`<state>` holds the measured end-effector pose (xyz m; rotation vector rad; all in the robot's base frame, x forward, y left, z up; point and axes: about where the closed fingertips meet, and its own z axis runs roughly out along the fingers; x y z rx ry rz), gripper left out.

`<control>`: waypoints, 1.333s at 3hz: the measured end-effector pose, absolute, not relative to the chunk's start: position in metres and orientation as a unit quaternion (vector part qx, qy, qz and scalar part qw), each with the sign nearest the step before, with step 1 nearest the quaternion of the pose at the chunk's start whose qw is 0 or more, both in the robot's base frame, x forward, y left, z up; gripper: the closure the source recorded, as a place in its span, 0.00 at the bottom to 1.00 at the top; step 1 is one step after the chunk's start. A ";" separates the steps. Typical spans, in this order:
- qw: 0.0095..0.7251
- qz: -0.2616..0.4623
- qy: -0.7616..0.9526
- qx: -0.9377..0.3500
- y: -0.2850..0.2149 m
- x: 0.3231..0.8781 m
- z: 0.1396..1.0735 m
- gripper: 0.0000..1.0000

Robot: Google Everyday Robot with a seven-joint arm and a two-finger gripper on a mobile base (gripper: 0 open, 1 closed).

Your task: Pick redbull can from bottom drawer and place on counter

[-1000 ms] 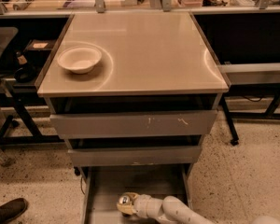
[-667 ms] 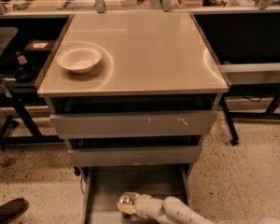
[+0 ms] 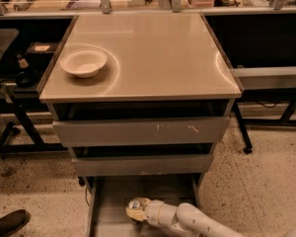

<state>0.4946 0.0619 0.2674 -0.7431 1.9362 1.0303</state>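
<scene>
Grasping seems the step in hand: the gripper (image 3: 139, 213), on a smooth white arm (image 3: 197, 221), sits low in the open bottom drawer (image 3: 108, 217) against the redbull can (image 3: 133, 204), its shiny round top showing, and it has closed on the can. Next calls for a lift clear of the grey metal drawer fronts (image 3: 138, 131) onto the glossy beige counter (image 3: 158, 53) surface, away from the white bowl (image 3: 84, 62).

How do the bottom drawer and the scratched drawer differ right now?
The bottom drawer is pulled out, floor showing; the scratched drawer shows only its front. The bottom drawer holds the pincer at the redbull can; the scratched drawer's inside is hidden. Both are grey.
</scene>
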 end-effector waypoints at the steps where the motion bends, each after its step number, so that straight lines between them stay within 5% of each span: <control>1: 0.407 0.401 0.767 -0.293 0.049 0.502 0.304 1.00; 4: 0.429 0.371 0.763 -0.311 0.021 0.513 0.405 1.00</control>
